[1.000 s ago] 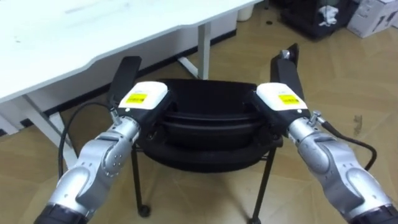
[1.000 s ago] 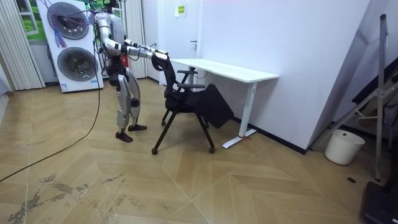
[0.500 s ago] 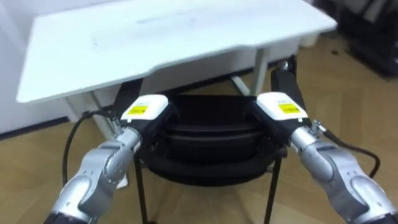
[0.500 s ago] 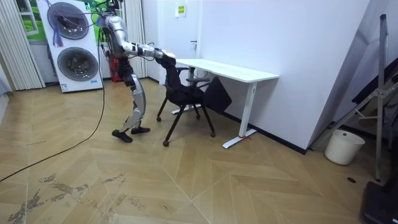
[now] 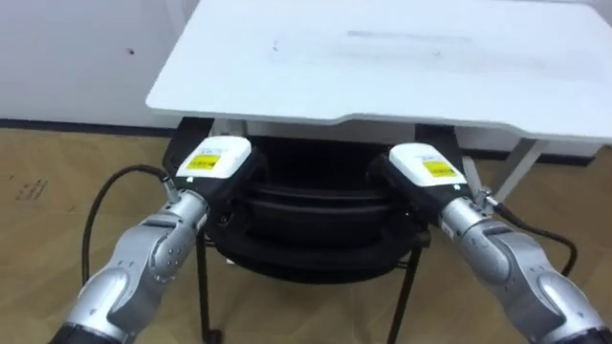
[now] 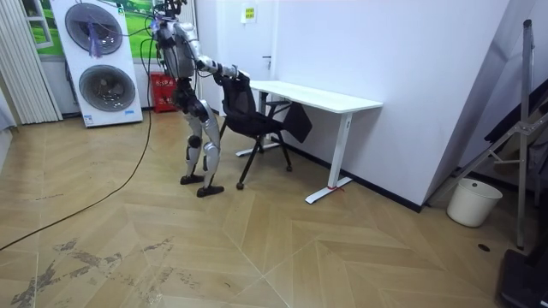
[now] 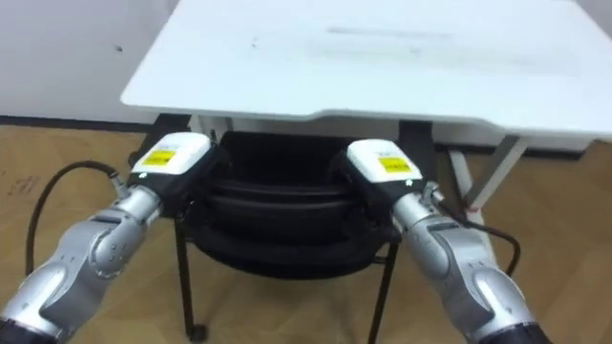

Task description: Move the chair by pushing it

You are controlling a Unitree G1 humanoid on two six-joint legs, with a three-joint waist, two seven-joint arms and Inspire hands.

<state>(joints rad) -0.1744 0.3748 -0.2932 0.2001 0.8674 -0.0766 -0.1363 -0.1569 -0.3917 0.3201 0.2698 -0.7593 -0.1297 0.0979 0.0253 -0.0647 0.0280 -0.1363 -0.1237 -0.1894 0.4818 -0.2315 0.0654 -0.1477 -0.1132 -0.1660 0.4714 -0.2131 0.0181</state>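
The black chair (image 5: 316, 205) stands right in front of me, its seat partly under the front edge of the white desk (image 5: 382, 67). My left hand (image 5: 215, 162) rests on the left end of the chair's back top and my right hand (image 5: 421, 167) on the right end, each seen from the back. In the room view I stand behind the chair (image 6: 244, 107), upright with both arms stretched out to its backrest, and the chair sits at the near end of the desk (image 6: 317, 96).
A white wall runs close behind the desk. Stacked washing machines (image 6: 98, 68) and a red object (image 6: 163, 90) stand behind me. A white bucket (image 6: 473, 201) and a metal frame (image 6: 522, 128) stand at the room view's right. Bare wooden floor (image 6: 257, 248) lies around.
I have stepped forward with both hands kept on the backrest. The chair has rolled toward the desk and now sits partly under it; the eye view has shifted with my walk.
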